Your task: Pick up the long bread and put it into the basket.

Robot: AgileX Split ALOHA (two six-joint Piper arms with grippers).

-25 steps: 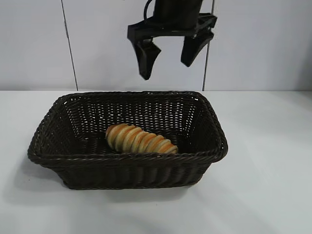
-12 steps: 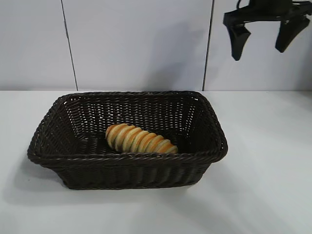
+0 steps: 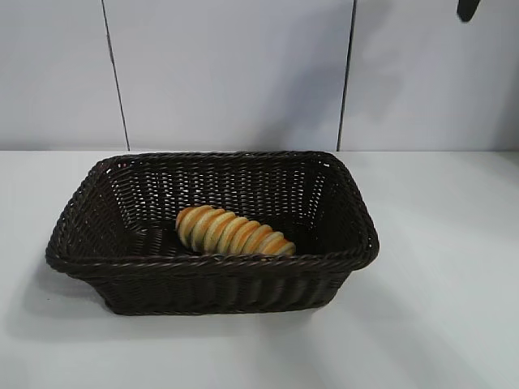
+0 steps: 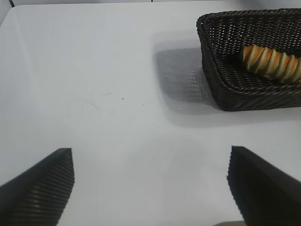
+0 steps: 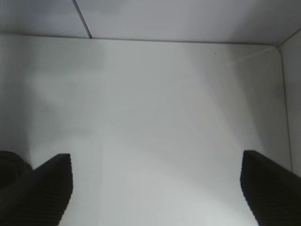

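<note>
Your long bread (image 3: 235, 231) lies on the floor of the basket (image 3: 357, 247), slanted, its far end toward the basket's middle and its near end against the front wall, a little right of centre. The basket sits in the middle of the white table (image 3: 438, 316), well in from every edge that shows.

1 second ago your right tool (image 3: 466, 10) hung directly above the basket with its 2 fingers spread. Half a second ago it was already up by the top right corner of the exterior view. Now only a dark tip of it shows at that view's top edge, and its own camera looks down on bare table, with just a dark sliver of what may be the basket's rim at one side. Its fingers (image 5: 40, 188) stand wide apart with nothing between them.

Your left tool (image 4: 150, 188) is parked over bare table off the basket's left end, fingers equally wide and empty, with the bread in plain sight inside the basket.

Bread and basket have not shifted across the 3 exterior views. By the look of it the drop is done and the loaf has settled, so the task reads as complete and only the return to rest remains.
</note>
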